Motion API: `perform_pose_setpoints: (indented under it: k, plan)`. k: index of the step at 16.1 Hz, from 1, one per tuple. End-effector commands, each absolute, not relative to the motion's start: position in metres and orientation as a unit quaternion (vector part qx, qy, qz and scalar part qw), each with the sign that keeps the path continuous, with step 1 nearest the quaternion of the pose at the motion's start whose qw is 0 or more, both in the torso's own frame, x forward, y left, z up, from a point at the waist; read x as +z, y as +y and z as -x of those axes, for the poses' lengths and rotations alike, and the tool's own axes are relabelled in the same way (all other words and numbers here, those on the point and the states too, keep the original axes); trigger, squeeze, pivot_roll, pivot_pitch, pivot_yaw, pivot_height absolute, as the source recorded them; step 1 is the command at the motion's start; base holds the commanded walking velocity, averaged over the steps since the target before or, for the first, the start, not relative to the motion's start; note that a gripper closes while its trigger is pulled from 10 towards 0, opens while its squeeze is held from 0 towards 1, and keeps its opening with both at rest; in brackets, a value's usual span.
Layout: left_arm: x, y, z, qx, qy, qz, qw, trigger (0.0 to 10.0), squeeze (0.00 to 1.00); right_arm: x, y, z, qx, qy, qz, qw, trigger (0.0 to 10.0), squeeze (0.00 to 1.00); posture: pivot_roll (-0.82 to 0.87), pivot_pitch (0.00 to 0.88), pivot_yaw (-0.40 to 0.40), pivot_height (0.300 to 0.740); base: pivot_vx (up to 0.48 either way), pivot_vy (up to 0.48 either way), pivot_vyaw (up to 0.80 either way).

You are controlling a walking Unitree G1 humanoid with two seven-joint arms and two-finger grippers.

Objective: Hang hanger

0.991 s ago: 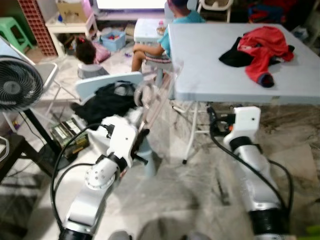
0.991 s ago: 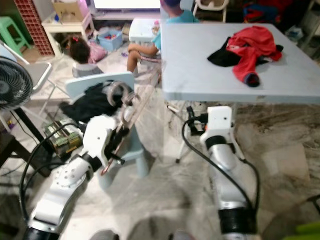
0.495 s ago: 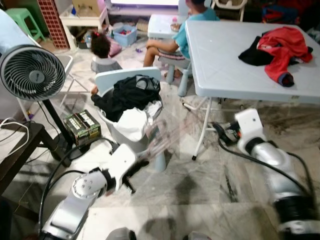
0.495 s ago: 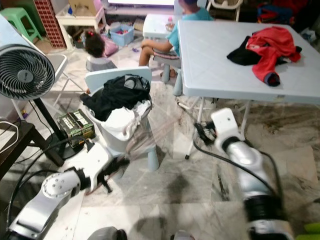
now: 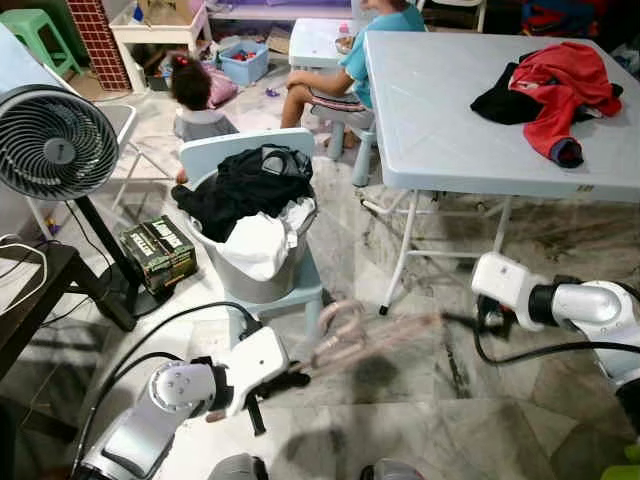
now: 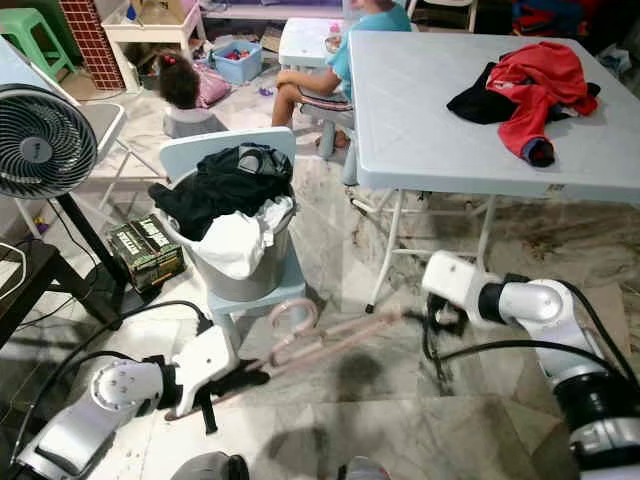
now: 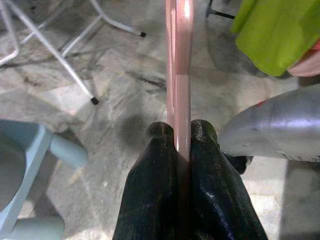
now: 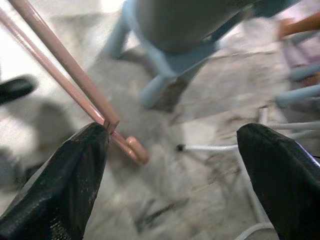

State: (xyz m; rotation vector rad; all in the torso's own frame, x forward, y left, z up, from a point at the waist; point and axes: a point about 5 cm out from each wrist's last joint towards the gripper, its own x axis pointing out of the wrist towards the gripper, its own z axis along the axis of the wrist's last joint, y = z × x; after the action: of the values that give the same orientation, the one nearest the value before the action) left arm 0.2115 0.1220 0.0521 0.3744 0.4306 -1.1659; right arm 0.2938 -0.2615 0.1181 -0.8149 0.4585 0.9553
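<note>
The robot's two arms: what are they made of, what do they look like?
Both arms are silver metal tubes with white plastic casings near the wrists and round joints; the left arm and right arm each trail black cables. Each ends in jaws of two long, thick black fingers with a rough, worn surface.

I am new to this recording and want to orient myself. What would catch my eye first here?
First, the pink hanger, held low over the marble floor by the left claw, shut on one end of it. The open right claw is near its far end. Behind, a bucket of clothes sits on a pale blue chair.
</note>
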Motion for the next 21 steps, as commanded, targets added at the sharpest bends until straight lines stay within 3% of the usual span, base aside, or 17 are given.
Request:
perform_pose_setpoints:
  k: [1, 2, 6, 8, 9, 10, 11, 14, 17, 19, 20, 21]
  plan:
    - [0.050, 0.122, -0.210, -0.552, 0.202, -0.186, 0.787, 10.0, 0.00, 0.136, -0.270, -0.302, 0.440, 0.208, 0.404, 0.775, 10.0, 0.00, -0.04, 0.050, -0.011, 0.740, 0.000, 0.000, 0.00]
    - [0.049, 0.121, -0.210, -0.554, 0.198, -0.190, 0.786, 10.0, 0.00, 0.142, -0.271, -0.306, 0.443, 0.206, 0.401, 0.775, 10.0, 0.00, -0.05, 0.045, -0.017, 0.740, 0.000, 0.000, 0.00]
    - [0.046, 0.121, -0.215, -0.563, 0.189, -0.227, 0.772, 10.0, 0.00, 0.143, -0.271, -0.295, 0.524, 0.262, 0.407, 0.701, 10.0, 0.00, -0.05, 0.040, -0.021, 0.740, 0.000, 0.000, 0.00]
    - [0.046, 0.120, -0.217, -0.566, 0.188, -0.225, 0.770, 10.0, 0.00, 0.142, -0.266, -0.291, 0.551, 0.265, 0.391, 0.688, 10.0, 0.00, -0.05, 0.040, -0.021, 0.740, 0.000, 0.000, 0.00]
    - [0.045, 0.119, -0.218, -0.569, 0.186, -0.229, 0.768, 10.0, 0.00, 0.141, -0.265, -0.288, 0.562, 0.263, 0.409, 0.669, 10.0, 0.00, -0.06, 0.040, -0.019, 0.740, 0.000, 0.000, 0.00]
    - [0.045, 0.118, -0.218, -0.572, 0.179, -0.230, 0.767, 10.0, 0.00, 0.140, -0.267, -0.284, 0.569, 0.258, 0.465, 0.627, 10.0, 0.00, -0.06, 0.041, -0.021, 0.740, 0.000, 0.000, 0.00]
    - [0.046, 0.116, -0.219, -0.572, 0.172, -0.223, 0.770, 10.0, 0.00, 0.139, -0.264, -0.278, 0.582, 0.256, 0.462, 0.618, 10.0, 0.00, -0.07, 0.040, -0.024, 0.740, 0.000, 0.000, 0.00]
    - [0.051, 0.106, -0.223, -0.575, 0.154, -0.211, 0.776, 10.0, 0.00, 0.128, -0.256, -0.272, 0.596, 0.242, 0.445, 0.623, 10.0, 0.00, -0.07, 0.043, -0.027, 0.740, 0.000, 0.000, 0.00]
    - [0.050, 0.089, -0.224, -0.593, 0.143, -0.214, 0.763, 10.0, 0.00, 0.104, -0.241, -0.268, 0.586, 0.195, 0.445, 0.648, 10.0, 0.00, -0.08, 0.048, -0.026, 0.740, 0.000, 0.000, 0.00]
    - [0.050, 0.085, -0.224, -0.597, 0.139, -0.212, 0.761, 10.0, 0.00, 0.097, -0.241, -0.267, 0.573, 0.181, 0.466, 0.649, 10.0, 0.00, -0.09, 0.047, -0.028, 0.740, 0.000, 0.000, 0.00]
    - [0.050, 0.083, -0.225, -0.598, 0.138, -0.211, 0.761, 10.0, 0.00, 0.095, -0.242, -0.267, 0.566, 0.179, 0.474, 0.650, 8.6, 0.00, -0.09, 0.047, -0.028, 0.740, 0.000, 0.000, 0.00]
    - [0.050, 0.081, -0.225, -0.599, 0.136, -0.210, 0.761, 10.0, 0.00, 0.092, -0.243, -0.266, 0.563, 0.180, 0.475, 0.652, 4.5, 0.00, -0.09, 0.049, -0.028, 0.740, 0.000, 0.000, 0.00]
